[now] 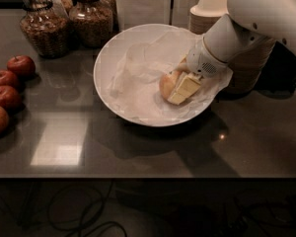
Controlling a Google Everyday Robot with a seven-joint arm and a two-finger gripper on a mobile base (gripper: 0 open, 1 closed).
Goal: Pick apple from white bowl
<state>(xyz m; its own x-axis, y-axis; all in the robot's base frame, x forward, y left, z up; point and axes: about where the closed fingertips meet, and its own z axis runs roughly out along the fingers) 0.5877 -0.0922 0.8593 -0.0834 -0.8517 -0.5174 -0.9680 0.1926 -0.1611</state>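
The white bowl point(108, 58) sits mid-counter, lined with crumpled white paper. The pale yellowish-orange apple point(166, 85) lies in its right half. My gripper point(180, 90) reaches in from the right on the white arm point(256, 19). Its cream fingers point(186, 89) sit around the apple, one across its front side, closed against it. The apple rests low in the bowl on the paper.
Several dark red apples point(10, 83) lie at the counter's left edge. Two glass jars point(42, 26) stand at the back left. A stack of beige paper bowls point(246, 58) stands behind the arm at right. The counter's front edge runs below the bowl.
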